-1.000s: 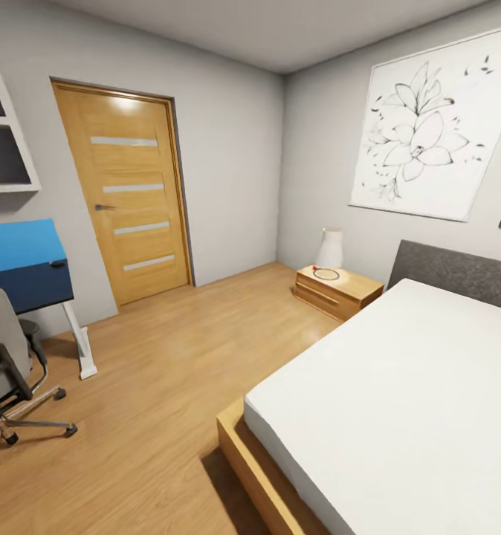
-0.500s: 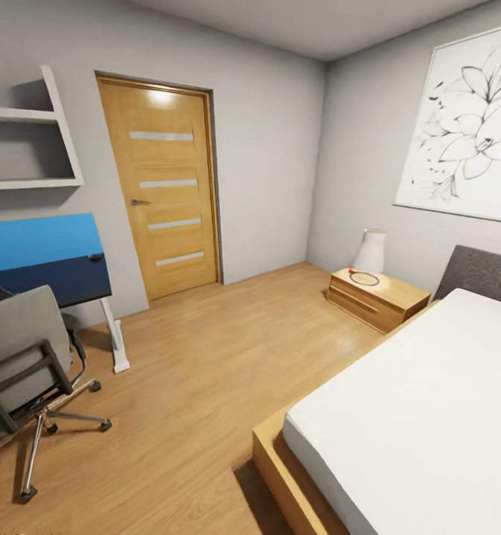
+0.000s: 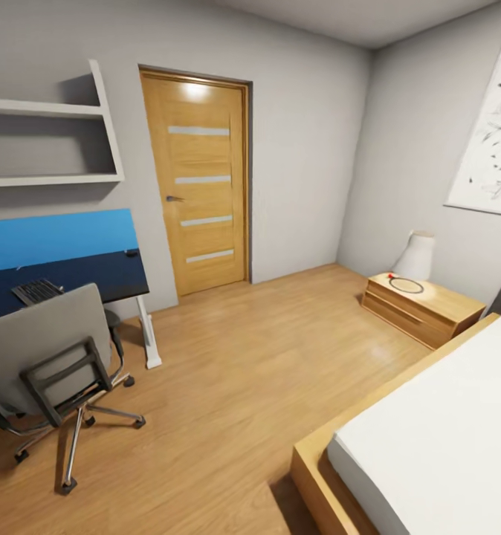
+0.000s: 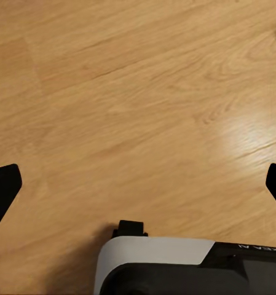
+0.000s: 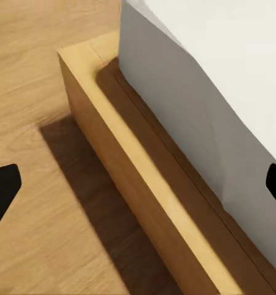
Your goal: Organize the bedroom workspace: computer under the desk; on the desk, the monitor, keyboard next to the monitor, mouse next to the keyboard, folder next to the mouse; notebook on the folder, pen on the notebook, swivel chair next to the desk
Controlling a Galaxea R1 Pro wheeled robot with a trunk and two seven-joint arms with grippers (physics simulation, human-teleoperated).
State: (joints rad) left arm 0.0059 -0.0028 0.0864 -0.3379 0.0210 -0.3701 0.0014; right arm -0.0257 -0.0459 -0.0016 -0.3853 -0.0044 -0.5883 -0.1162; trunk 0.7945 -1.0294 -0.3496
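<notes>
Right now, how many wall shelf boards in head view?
2. The upper shelf board and the lower shelf board are both on the wall above the desk, left of the door. The frame's left edge may hide more.

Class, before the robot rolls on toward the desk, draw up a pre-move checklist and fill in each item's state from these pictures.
1. Desk in sight: ok.
2. Swivel chair beside the desk: ok.
3. Keyboard on the desk: ok.
4. Folder on the chair seat: cannot tell, the backrest hides it.
5. Left tool open and empty, over bare floor: ok.
6. Right tool open, apart from the bed frame: ok.
</notes>
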